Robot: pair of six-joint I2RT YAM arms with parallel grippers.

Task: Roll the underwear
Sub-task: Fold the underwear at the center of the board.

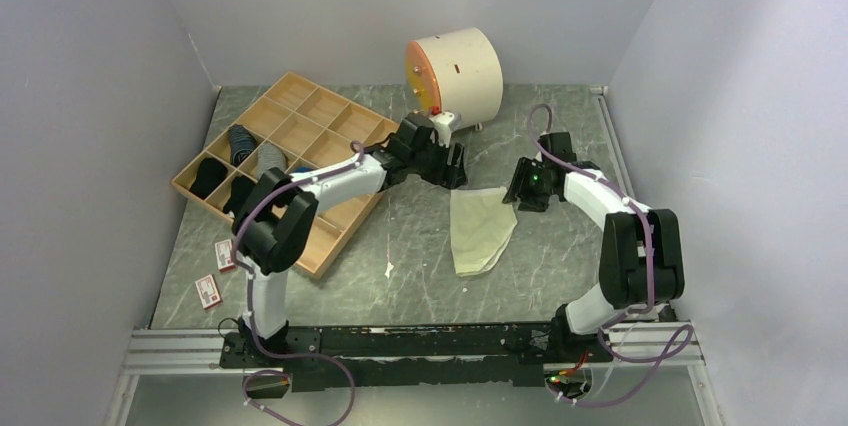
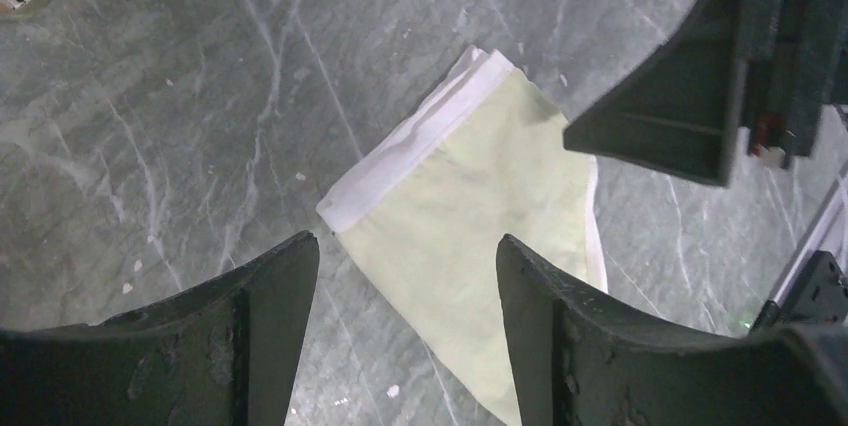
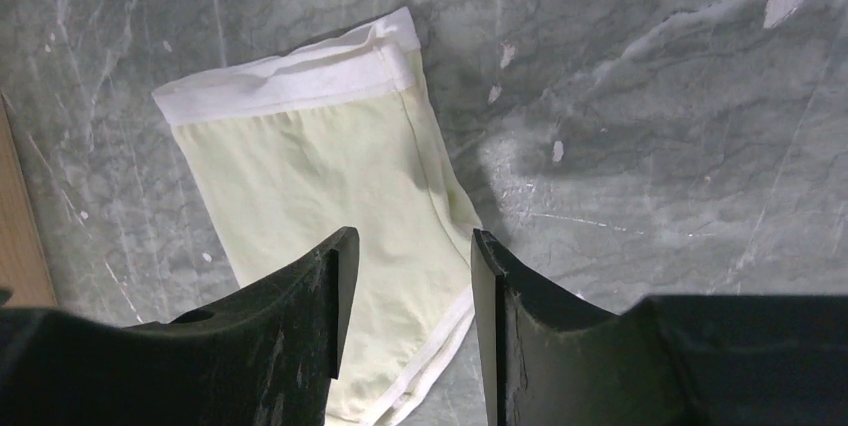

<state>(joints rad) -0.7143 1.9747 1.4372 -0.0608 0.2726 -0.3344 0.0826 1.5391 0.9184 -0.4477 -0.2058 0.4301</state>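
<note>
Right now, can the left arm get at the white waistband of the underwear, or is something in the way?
Probably yes. The left fingers stand apart close to the waistband, and nothing lies on it. The right fingers hang near its far end but do not cover it.

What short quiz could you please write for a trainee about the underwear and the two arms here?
1. True or false: the underwear is already rolled up.
2. Choose one: in the top view, the white waistband is at A) the far end, by the hands; B) the near end; C) hidden underneath.
3. Short answer: what do the left hand and right hand hold?

Key: 1 false, it lies flat on the table; 2 A; 3 nothing, both hands are open above the fabric.
</note>
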